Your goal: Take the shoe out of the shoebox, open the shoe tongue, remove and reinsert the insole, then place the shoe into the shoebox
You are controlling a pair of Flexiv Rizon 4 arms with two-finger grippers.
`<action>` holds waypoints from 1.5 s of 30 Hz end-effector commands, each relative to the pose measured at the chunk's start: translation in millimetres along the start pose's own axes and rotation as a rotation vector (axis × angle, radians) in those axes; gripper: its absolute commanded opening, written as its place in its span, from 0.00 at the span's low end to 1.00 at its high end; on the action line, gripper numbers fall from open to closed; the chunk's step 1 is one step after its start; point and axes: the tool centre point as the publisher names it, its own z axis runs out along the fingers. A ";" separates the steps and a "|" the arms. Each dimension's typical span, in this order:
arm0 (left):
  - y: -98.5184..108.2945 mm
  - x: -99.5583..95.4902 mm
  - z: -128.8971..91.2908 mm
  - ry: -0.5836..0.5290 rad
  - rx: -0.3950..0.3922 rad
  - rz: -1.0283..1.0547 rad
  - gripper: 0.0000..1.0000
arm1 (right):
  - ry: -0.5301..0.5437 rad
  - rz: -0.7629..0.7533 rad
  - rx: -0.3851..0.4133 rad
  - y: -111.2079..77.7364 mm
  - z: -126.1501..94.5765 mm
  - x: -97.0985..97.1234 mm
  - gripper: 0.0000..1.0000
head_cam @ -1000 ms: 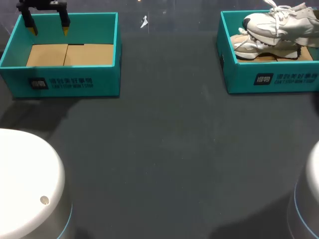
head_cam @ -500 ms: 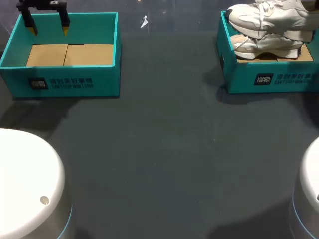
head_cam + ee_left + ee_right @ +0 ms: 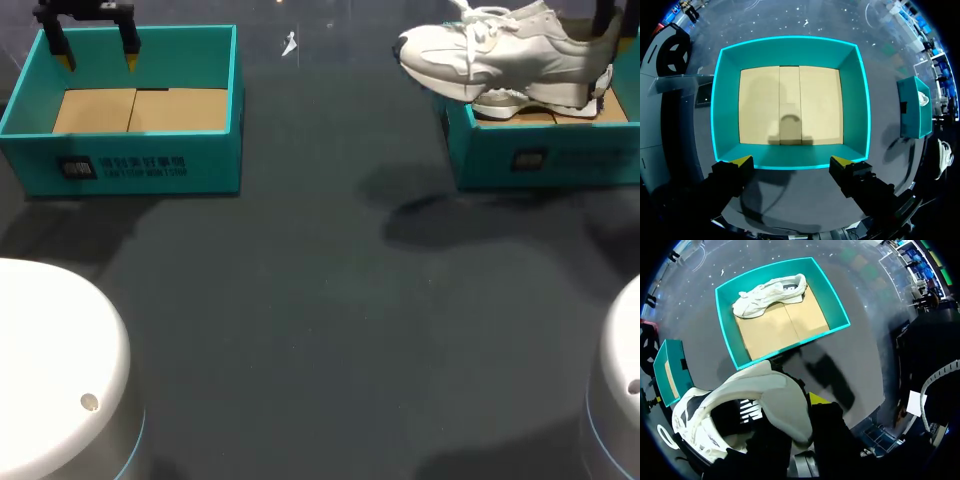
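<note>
One white shoe [image 3: 500, 55] hung at upper right over the edge of the teal shoebox [image 3: 540, 160], heel pinched in the right tool [image 3: 807, 407]. The left tool [image 3: 97, 40] gaped empty above the upper-left box [image 3: 130, 160].

The left claw [image 3: 98, 58] hung at the far left, fingers spread wide; the right claw [image 3: 795, 412], far right, pinched the shoe [image 3: 490, 60].

The head camera sits high behind the robot, looking down across the desk [image 3: 320, 300] to the left shoebox [image 3: 215, 160] and the right shoebox [image 3: 540, 160] at its far edge. The left wrist camera looks straight down into the left shoebox from close above. The right wrist camera looks down on the right shoebox from higher up, with the held shoe [image 3: 765, 390] just beneath it. Each wrist view also catches the other box off to one side.
</note>
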 end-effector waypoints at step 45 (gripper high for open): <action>0.1 0.0 -0.7 -0.001 -0.001 0.000 1.00 | -0.097 -0.007 -0.220 -221.9 23.9 105.7 0.00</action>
